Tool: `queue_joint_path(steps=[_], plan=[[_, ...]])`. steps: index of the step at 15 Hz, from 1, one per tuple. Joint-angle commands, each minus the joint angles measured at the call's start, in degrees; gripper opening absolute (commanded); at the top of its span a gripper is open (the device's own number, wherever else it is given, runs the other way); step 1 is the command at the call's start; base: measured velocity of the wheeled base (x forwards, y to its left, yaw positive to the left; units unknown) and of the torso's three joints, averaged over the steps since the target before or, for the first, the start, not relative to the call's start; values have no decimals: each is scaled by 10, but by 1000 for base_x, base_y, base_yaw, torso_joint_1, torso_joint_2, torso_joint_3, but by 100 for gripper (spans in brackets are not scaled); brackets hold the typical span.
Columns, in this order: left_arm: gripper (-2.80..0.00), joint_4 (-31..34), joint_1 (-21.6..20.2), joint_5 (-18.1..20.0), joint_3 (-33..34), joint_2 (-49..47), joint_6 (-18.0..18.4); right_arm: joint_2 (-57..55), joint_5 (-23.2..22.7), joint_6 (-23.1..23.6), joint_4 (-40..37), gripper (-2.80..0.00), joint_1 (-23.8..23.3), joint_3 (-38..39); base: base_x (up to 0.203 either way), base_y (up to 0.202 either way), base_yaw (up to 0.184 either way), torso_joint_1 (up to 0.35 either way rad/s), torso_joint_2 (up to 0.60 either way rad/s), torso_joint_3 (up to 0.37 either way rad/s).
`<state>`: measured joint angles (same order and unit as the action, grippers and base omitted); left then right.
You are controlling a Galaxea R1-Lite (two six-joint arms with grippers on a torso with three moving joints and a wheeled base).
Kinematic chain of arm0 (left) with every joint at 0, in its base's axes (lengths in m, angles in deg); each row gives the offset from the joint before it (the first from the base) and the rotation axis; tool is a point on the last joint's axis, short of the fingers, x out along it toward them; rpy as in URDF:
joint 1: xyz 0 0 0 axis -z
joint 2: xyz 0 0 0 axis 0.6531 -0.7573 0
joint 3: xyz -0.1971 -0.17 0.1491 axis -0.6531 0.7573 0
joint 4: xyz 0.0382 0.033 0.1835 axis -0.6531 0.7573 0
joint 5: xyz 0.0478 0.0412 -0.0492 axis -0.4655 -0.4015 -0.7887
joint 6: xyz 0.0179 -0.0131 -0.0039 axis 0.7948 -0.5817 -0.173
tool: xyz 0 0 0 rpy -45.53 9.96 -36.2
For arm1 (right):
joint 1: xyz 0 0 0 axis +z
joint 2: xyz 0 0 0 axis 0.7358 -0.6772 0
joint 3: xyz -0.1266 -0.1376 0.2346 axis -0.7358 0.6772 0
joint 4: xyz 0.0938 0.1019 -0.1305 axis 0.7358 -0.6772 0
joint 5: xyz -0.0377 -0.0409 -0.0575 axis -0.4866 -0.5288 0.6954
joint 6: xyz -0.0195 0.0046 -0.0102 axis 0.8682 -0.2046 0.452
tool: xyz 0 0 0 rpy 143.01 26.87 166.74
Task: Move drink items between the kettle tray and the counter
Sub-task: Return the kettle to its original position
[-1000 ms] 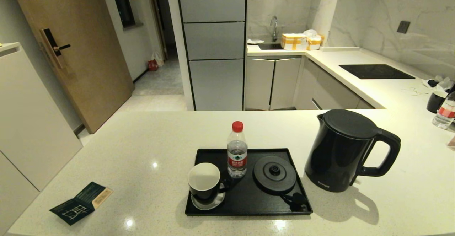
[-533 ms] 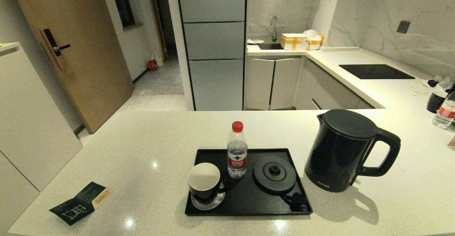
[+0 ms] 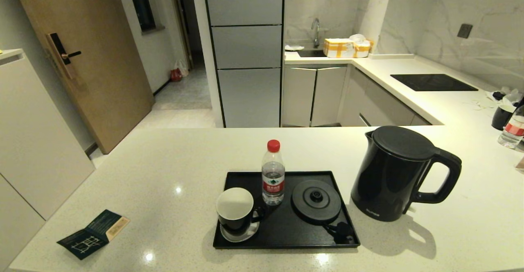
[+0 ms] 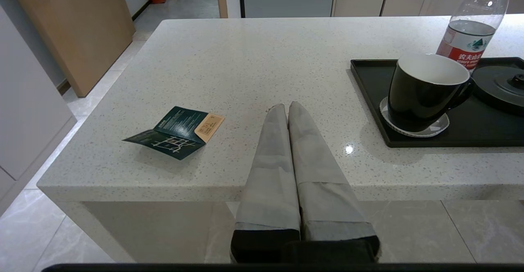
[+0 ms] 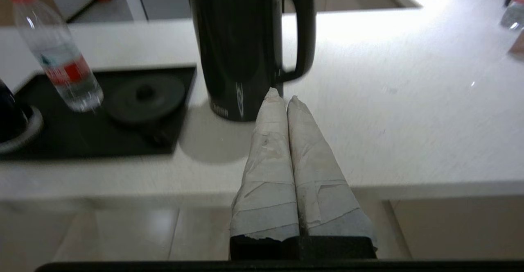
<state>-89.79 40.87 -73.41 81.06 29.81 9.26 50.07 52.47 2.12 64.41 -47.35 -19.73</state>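
Observation:
The black kettle [image 3: 399,173] stands on the off-white counter [image 3: 163,169], just right of the black tray [image 3: 282,229]. On the tray stand the red-capped bottle [image 3: 273,173] at the back and the black mug [image 3: 236,211] on a saucer at the front left. The round kettle base [image 3: 315,200] lies bare on the tray's right half. Neither arm shows in the head view. My left gripper [image 4: 287,105] is shut and empty, held before the counter's near edge, left of the mug [image 4: 425,89]. My right gripper [image 5: 282,94] is shut and empty, close in front of the kettle [image 5: 241,38].
A green folded leaflet [image 3: 93,233] lies on the counter at the front left. At the far right stand a second bottle [image 3: 511,130] and a dark cup [image 3: 502,117]. The black hob panel [image 3: 433,82] is set in the counter's back arm. A sink and boxes are beyond.

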Motion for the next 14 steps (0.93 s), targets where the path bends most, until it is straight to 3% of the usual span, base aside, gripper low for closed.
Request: queue_joint_path(steps=[1, 4, 6, 8, 9, 12, 14], plan=[[-280, 0, 0, 0, 0, 1, 0, -50, 25, -6, -44, -280, 1, -116, 0, 0, 0, 0, 0, 0], [-280, 0, 0, 0, 0, 1, 0, -235, 63, -23, -164, -280, 13, -290, 0, 0, 0, 0, 0, 0], [-280, 0, 0, 0, 1, 1, 0, -391, 52, -31, -179, -280, 19, -304, 0, 0, 0, 0, 0, 0], [-280, 0, 0, 0, 1, 1, 0, -520, 42, -39, -131, -280, 20, -279, 0, 0, 0, 0, 0, 0], [-280, 0, 0, 0, 0, 1, 0, -587, 39, -43, -89, 0, 18, -265, 0, 0, 0, 0, 0, 0], [-280, 0, 0, 0, 1, 1, 0, -746, 34, -94, 31, 0, 11, -241, 0, 0, 0, 0, 0, 0], [-280, 0, 0, 0, 1, 1, 0, -777, 35, -134, 122, 0, 8, -222, 0, 0, 0, 0, 0, 0]])
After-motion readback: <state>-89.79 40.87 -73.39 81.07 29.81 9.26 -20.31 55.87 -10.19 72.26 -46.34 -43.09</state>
